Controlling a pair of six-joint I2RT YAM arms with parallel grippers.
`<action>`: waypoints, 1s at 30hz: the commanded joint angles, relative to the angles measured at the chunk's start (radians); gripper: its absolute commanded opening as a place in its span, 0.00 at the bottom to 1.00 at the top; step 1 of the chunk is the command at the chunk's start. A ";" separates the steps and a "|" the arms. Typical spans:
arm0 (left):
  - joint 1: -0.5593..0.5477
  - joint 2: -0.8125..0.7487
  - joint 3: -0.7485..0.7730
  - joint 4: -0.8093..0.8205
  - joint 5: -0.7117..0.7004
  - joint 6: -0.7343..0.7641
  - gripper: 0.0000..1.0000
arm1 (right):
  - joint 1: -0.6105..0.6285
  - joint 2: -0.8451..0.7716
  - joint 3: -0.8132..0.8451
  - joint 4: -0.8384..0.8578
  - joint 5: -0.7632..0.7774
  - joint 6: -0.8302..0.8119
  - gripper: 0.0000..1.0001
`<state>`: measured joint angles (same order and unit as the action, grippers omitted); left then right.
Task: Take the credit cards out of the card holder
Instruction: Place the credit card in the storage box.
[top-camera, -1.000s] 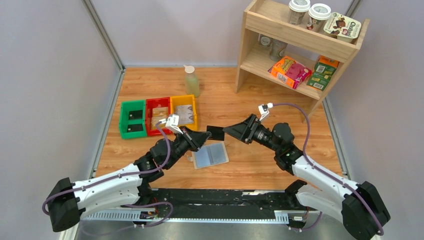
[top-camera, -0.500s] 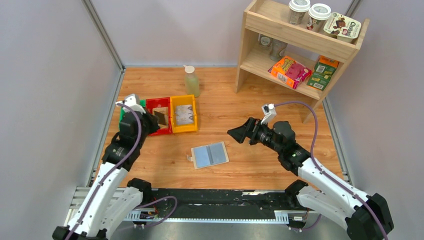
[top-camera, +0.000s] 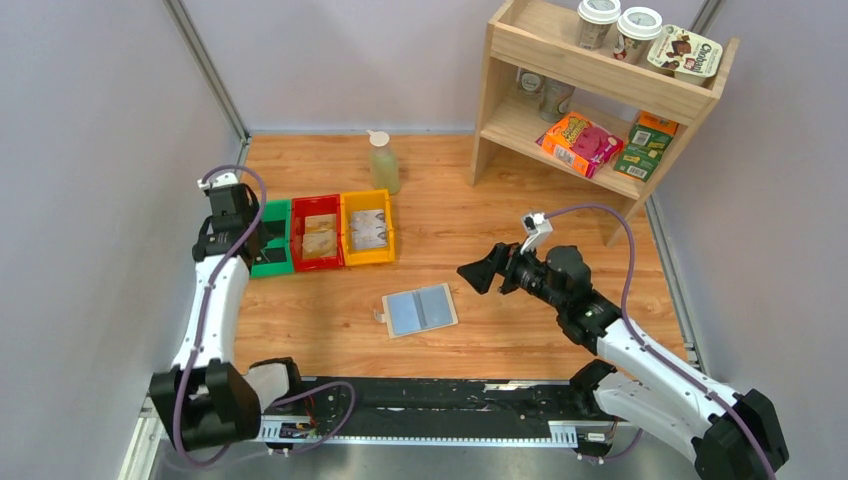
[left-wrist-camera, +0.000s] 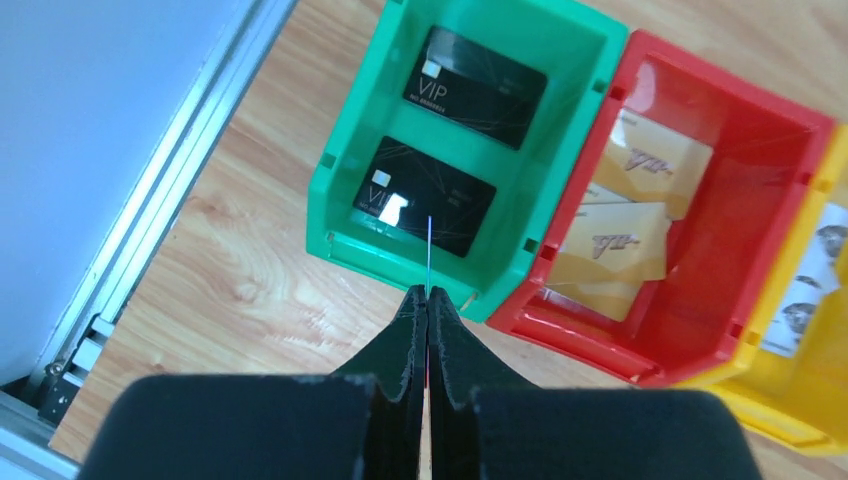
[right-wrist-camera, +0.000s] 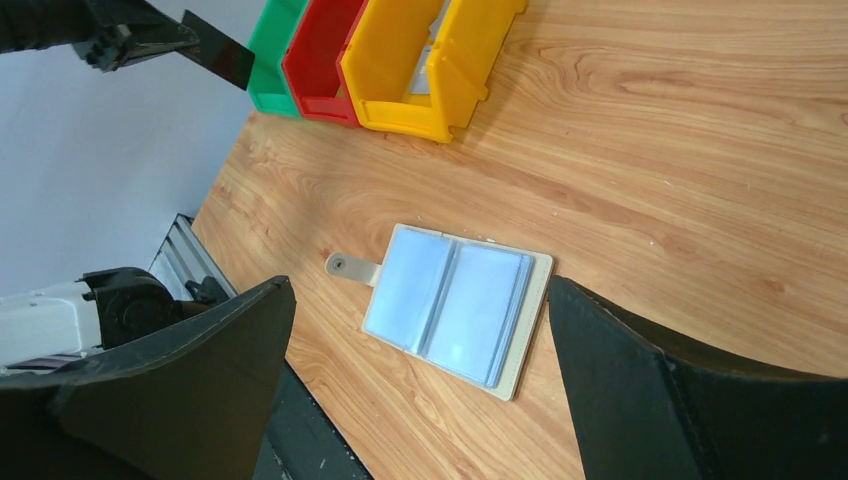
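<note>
grey wall (top-camera: 90, 150) at left | left fingers (left-wrist-camera: 418, 312) pinch a black card (right-wrist-camera: 218, 52) edge-on over the green bin (left-wrist-camera: 370, 262), two black cards (left-wrist-camera: 476, 74) inside | red bin (left-wrist-camera: 580, 345) holds gold cards (left-wrist-camera: 612, 243) | card holder (top-camera: 421, 309) open flat on wood desk (top-camera: 500, 200) | right fingers (top-camera: 474, 272) spread wide, empty | shelf (top-camera: 487, 110) far right

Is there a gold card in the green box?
No, the green box holds two black cards; the gold cards lie in the red box.
</note>
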<state>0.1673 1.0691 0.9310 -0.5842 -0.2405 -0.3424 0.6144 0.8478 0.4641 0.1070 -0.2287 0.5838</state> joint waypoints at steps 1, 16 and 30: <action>0.057 0.121 0.071 0.098 0.089 0.135 0.00 | 0.002 -0.035 -0.015 0.049 -0.009 -0.050 1.00; 0.216 0.377 -0.011 0.359 0.520 0.192 0.07 | 0.002 -0.001 -0.027 0.077 -0.021 -0.050 1.00; 0.216 0.252 0.003 0.278 0.310 0.187 0.68 | 0.002 -0.023 -0.004 -0.010 0.014 -0.065 1.00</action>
<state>0.3805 1.4048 0.9043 -0.2794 0.1089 -0.1524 0.6144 0.8421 0.4381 0.1158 -0.2405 0.5449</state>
